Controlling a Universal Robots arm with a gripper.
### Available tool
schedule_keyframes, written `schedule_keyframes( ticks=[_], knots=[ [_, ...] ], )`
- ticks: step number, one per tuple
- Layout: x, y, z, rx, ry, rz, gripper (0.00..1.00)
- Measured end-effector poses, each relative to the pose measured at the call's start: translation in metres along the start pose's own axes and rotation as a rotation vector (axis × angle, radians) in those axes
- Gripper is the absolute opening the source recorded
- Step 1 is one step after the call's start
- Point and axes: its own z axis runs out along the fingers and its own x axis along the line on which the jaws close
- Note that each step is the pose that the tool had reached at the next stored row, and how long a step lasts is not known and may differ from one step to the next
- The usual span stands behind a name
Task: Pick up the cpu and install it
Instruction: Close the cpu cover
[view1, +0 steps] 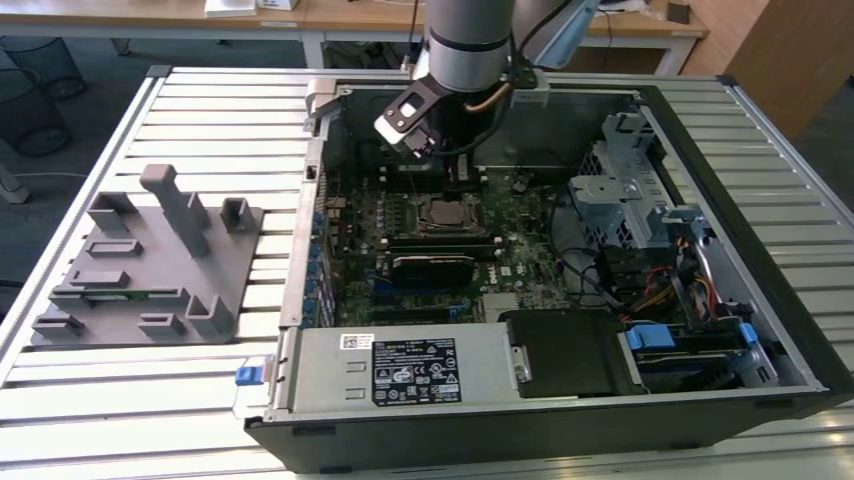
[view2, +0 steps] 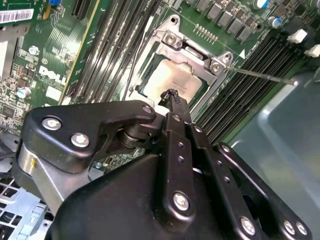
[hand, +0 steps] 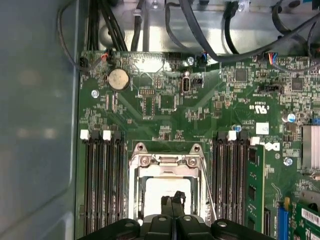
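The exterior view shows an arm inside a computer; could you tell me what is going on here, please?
A robot arm reaches down into the open computer case. In the first wrist view its pincer, shut and holding nothing, hangs right over the cpu. The cpu lies in the motherboard's socket, framed by metal. I cannot tell whether the tips touch the chip.
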Motion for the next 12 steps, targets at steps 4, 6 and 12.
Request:
schedule_keyframes(
  ticks=[4,6,12],
  knots=[
    [-0.0001,-0.0006,0.0001,0.0,-0.0001,0.0,0.11],
    [-0.0001,-0.0012,0.0006,-0.0001,0.0002,0.0,0.11],
    [-0.0004,-0.008,0.0038,-0.0001,0.0002,0.0,0.11]
  ],
)
